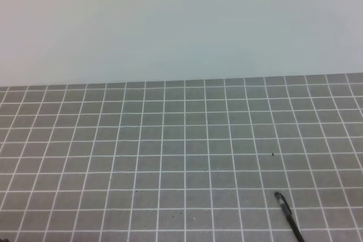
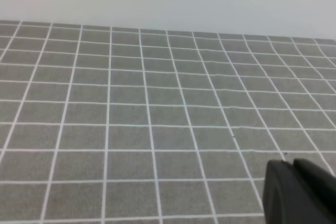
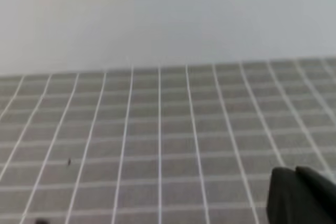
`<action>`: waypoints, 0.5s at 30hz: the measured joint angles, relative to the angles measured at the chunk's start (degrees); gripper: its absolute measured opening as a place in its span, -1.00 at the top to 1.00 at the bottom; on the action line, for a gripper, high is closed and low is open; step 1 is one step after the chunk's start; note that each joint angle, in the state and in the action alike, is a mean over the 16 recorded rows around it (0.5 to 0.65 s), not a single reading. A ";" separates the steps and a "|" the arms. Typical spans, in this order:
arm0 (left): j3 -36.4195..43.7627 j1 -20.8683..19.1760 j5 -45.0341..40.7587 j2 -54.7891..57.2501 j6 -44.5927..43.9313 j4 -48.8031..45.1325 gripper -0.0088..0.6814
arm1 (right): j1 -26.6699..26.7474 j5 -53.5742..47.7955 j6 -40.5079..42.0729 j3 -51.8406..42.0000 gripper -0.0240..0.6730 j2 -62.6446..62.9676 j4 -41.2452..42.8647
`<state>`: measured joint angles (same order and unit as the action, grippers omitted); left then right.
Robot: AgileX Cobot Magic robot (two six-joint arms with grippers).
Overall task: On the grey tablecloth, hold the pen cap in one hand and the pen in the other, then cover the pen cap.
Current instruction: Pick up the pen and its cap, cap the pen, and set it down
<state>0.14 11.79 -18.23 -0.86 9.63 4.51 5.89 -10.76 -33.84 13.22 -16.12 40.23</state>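
Note:
The grey tablecloth point(image 1: 170, 157) with its white grid fills the lower part of every view. The pen point(image 1: 286, 211), long, thin and black, lies on the cloth at the bottom right of the exterior high view, slanting down to the frame's lower edge. The pen cap is out of view. Neither arm shows in the exterior high view. My left gripper point(image 2: 292, 165) shows only as black fingertips pressed together, shut and holding nothing, at the lower right of the left wrist view. My right gripper point(image 3: 295, 171) looks the same in the right wrist view, blurred, above bare cloth.
A pale plain wall point(image 1: 181, 21) rises behind the cloth's far edge. A tiny dark speck point(image 1: 273, 153) sits on the cloth above the pen; the speck point(image 3: 69, 162) also appears in the right wrist view.

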 joint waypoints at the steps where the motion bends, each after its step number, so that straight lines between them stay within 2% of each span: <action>1: 0.00 0.00 0.00 0.00 0.00 0.00 0.98 | 0.00 0.50 3.14 -0.87 0.91 0.24 -2.52; 10: 0.00 0.00 0.00 0.00 0.00 0.00 0.98 | -2.25 3.85 30.06 -8.97 0.91 4.92 -27.62; 15: 0.00 0.00 0.00 0.00 0.00 0.00 0.98 | -5.46 3.73 37.07 -11.62 0.91 9.51 -34.77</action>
<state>0.14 11.79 -18.23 -0.86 9.63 4.51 0.43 -7.03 3.23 1.60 -6.62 5.45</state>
